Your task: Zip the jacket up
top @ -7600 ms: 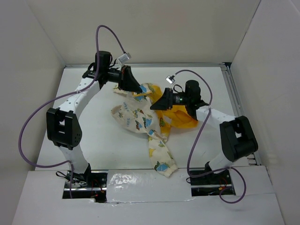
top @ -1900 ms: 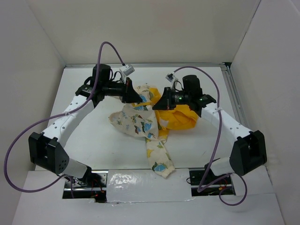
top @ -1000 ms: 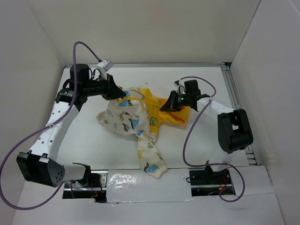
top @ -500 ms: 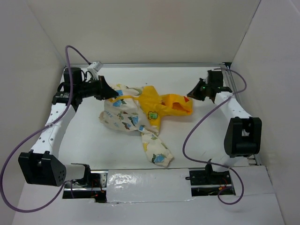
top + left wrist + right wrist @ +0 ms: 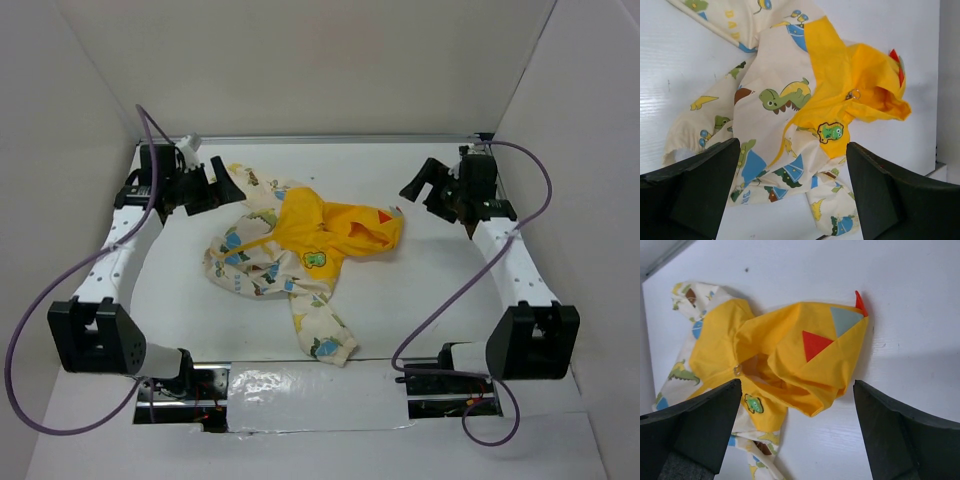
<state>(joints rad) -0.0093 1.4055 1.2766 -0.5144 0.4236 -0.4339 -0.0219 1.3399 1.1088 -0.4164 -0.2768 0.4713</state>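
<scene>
White tabletop, mid-task: the left gripper and right gripper have just let go and drawn back, jaws wide apart, empty. The jacket lies crumpled at centre, apparently zipped up.

The crumpled cream fabric jacket with dinosaur prints and yellow hood is folding over itself, hiding its front edges. In the left wrist view, the top edge is cutting off a printed cream flap. A small metal ring at the hood opening is appearing too small to identify. The right wrist view's bottom edge is cutting off the jacket's lower part.
</scene>
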